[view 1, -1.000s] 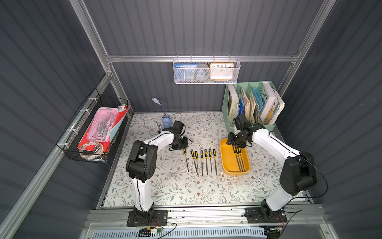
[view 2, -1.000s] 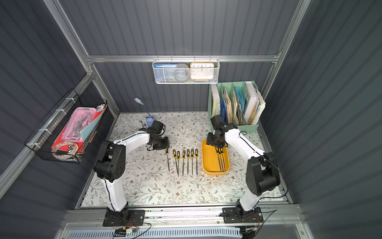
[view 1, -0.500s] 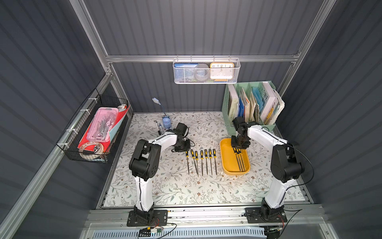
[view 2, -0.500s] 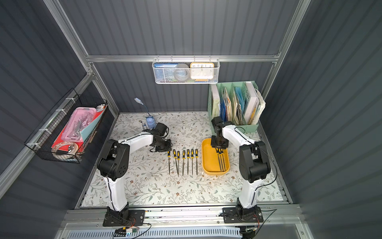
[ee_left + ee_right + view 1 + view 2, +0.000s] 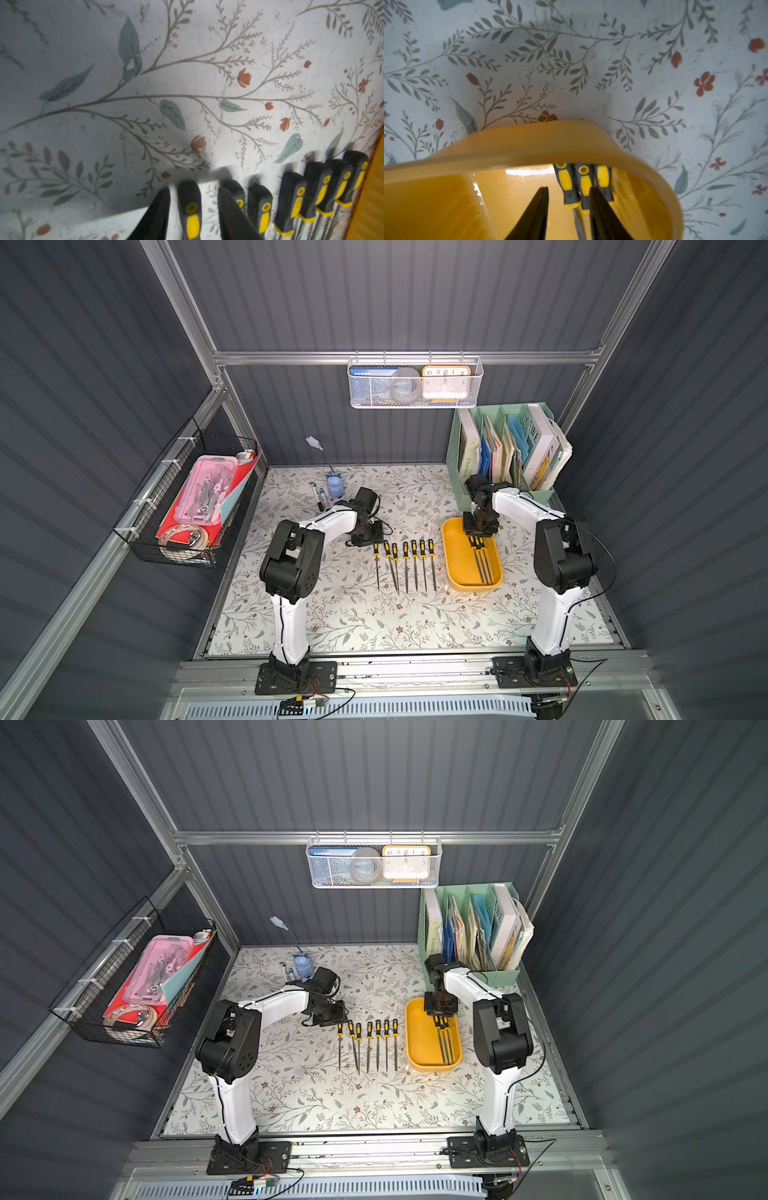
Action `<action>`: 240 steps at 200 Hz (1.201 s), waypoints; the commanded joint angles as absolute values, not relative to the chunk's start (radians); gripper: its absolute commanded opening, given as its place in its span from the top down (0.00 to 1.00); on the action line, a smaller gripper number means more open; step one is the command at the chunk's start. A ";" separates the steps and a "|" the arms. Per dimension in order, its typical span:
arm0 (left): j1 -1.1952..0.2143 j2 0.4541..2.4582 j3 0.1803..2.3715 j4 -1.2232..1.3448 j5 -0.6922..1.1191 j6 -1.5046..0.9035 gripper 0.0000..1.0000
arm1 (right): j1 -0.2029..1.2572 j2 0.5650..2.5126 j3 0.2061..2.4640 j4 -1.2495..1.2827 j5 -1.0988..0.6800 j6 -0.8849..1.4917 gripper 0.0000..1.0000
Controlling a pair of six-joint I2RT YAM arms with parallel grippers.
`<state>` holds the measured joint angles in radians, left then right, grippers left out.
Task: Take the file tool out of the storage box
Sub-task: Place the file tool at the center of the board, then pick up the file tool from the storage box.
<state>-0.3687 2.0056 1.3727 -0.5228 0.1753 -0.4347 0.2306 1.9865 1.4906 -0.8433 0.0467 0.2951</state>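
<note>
The yellow clock (image 5: pixel 445 382) in the wire basket (image 5: pixel 415 405) shows 10, 11, 12.

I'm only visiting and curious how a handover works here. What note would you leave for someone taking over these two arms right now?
Left gripper: open, with its fingers either side of the endmost file in the row on the mat. It is not gripping it.
Right gripper: open, with its tips inside the storage box around the file handles there. Nothing is held.
Done: seven files lie side by side on the floral mat beside the box.
Left: three files lie in the box. They need taking out, probably starting with one between the right fingers.
</note>
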 commanded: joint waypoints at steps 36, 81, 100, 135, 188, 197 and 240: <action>-0.370 1.952 1.472 -0.588 0.138 -0.440 0.54 | 0.232 2.025 1.509 -0.830 0.000 0.270 0.66; -0.371 1.934 1.488 -0.603 0.148 -0.435 0.54 | 0.232 2.059 1.500 -0.849 0.014 0.249 0.67; -0.371 1.928 1.495 -0.606 0.157 -0.428 0.54 | 0.235 2.052 1.479 -0.839 -0.006 0.243 0.68; -0.371 1.931 1.541 -0.627 0.161 -0.422 0.54 | 0.251 2.045 1.441 -0.820 -0.033 0.249 0.80; -0.362 1.896 1.577 -0.594 0.250 -0.405 0.53 | 0.253 1.991 1.456 -0.826 -0.099 0.254 1.00; -0.357 1.870 1.573 -0.556 0.297 -0.404 0.54 | 0.253 1.949 1.453 -0.812 -0.140 0.247 1.00; -0.314 1.777 1.539 -0.313 0.703 -0.409 0.53 | 0.232 1.700 1.381 -0.616 -0.548 0.221 1.00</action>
